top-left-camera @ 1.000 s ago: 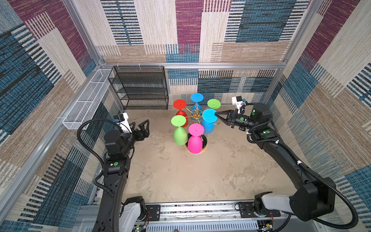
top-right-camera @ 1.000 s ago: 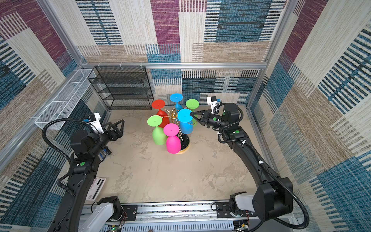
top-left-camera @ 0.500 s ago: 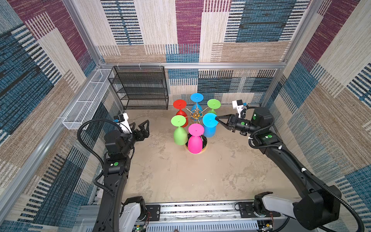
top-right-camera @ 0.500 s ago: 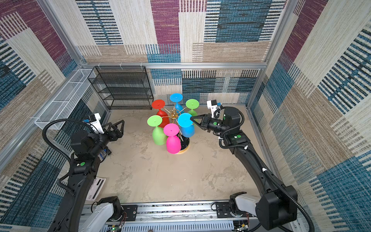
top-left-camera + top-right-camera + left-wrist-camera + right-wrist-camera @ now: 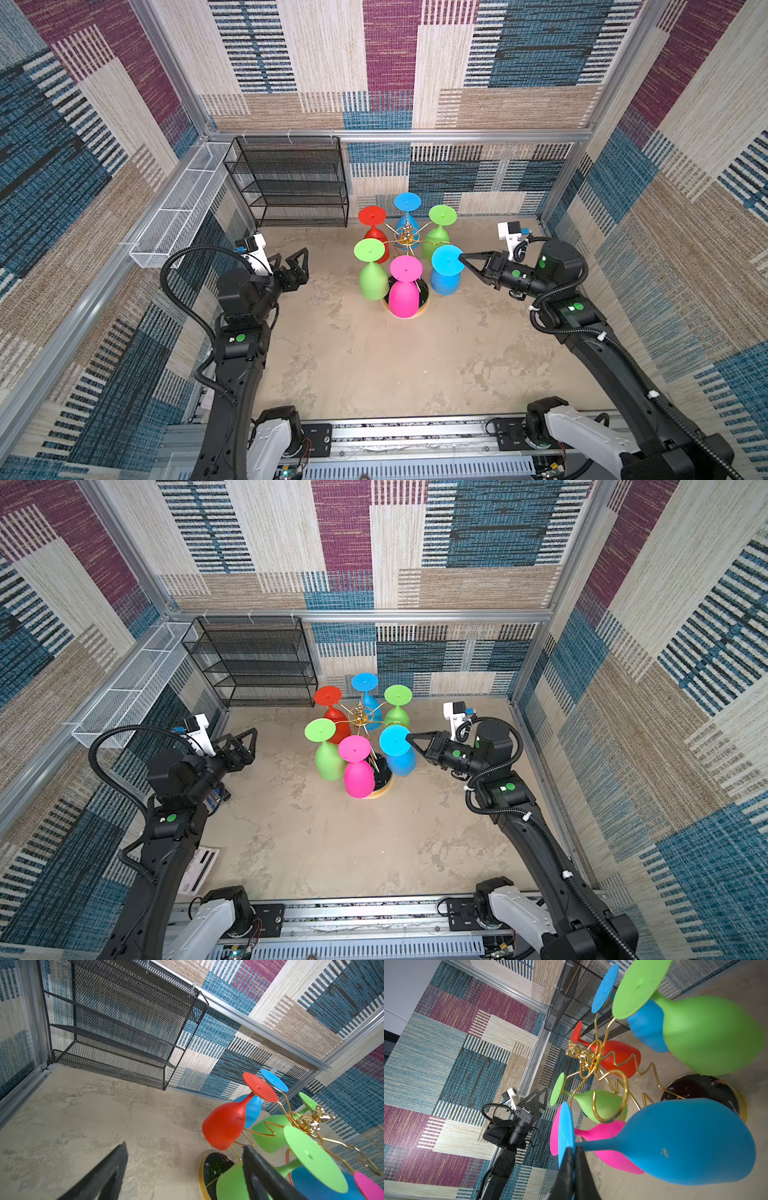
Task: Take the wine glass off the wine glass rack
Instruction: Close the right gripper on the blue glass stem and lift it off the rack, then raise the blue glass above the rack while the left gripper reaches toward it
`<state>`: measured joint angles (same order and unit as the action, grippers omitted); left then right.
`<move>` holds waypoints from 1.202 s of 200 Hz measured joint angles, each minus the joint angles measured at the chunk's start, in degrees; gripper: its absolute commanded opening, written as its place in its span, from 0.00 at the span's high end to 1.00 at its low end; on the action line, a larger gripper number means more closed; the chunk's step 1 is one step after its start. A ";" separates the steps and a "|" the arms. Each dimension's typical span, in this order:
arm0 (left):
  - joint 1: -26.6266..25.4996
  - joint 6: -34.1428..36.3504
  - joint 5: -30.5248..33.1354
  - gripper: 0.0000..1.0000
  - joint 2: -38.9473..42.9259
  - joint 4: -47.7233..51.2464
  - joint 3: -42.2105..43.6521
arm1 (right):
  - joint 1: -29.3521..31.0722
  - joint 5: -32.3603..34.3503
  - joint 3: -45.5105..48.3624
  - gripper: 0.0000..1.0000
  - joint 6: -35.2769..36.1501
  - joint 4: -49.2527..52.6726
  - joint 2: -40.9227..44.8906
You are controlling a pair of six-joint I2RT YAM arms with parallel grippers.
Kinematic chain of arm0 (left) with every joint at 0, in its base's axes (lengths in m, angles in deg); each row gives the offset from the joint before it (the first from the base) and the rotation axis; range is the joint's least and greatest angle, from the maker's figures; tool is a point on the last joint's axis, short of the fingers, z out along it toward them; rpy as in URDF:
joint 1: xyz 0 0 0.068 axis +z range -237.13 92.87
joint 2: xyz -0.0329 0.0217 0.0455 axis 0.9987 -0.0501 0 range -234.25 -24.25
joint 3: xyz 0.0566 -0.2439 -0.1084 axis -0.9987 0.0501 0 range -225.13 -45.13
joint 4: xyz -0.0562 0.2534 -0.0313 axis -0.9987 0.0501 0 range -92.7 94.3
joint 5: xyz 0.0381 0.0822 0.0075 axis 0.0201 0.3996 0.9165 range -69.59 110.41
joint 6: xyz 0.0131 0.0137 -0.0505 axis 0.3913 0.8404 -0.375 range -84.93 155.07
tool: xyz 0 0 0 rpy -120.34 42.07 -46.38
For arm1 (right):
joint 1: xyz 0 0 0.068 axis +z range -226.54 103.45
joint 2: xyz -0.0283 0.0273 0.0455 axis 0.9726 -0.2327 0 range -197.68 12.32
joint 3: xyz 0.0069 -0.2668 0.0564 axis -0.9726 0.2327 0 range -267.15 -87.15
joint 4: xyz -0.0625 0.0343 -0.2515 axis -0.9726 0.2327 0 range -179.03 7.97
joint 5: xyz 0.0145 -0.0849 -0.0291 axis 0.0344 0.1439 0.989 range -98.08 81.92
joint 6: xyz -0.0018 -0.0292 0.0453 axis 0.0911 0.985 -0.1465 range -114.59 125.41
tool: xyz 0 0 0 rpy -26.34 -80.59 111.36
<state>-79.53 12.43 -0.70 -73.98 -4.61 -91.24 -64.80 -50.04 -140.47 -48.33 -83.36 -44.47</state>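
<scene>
Blue plastic wine glass (image 5: 444, 284) hangs upside down beside the gold wire rack (image 5: 405, 239). The right gripper (image 5: 462, 258) pinches its round foot. The left gripper (image 5: 289, 258) is spread wide and holds nothing.

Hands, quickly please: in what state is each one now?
Left hand: open, holding nothing.
Right hand: closed on the foot of the front blue glass.

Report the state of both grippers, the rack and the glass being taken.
right gripper, shut on the near blue wine glass's foot.
near blue wine glass, upside down, out of its ring.
left gripper, open, empty.
wine glass rack, upright, one ring empty.
</scene>
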 measured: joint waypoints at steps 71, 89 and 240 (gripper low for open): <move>-0.70 -8.13 -13.44 0.27 -4.74 -1.92 -11.02 | -8.00 3.80 -4.74 1.00 6.03 6.86 4.57; -2.71 -10.25 -18.69 0.29 -7.74 -2.34 -15.37 | -7.98 6.19 -8.46 1.00 8.63 7.74 2.78; -26.03 -22.16 -34.93 0.44 -32.94 -12.46 -39.23 | 3.13 -0.48 -29.20 1.00 28.79 -0.68 -11.56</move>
<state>-105.56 -9.73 -35.62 -106.92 -17.07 -130.47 -61.67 -50.52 -169.67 -19.54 -84.04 -56.03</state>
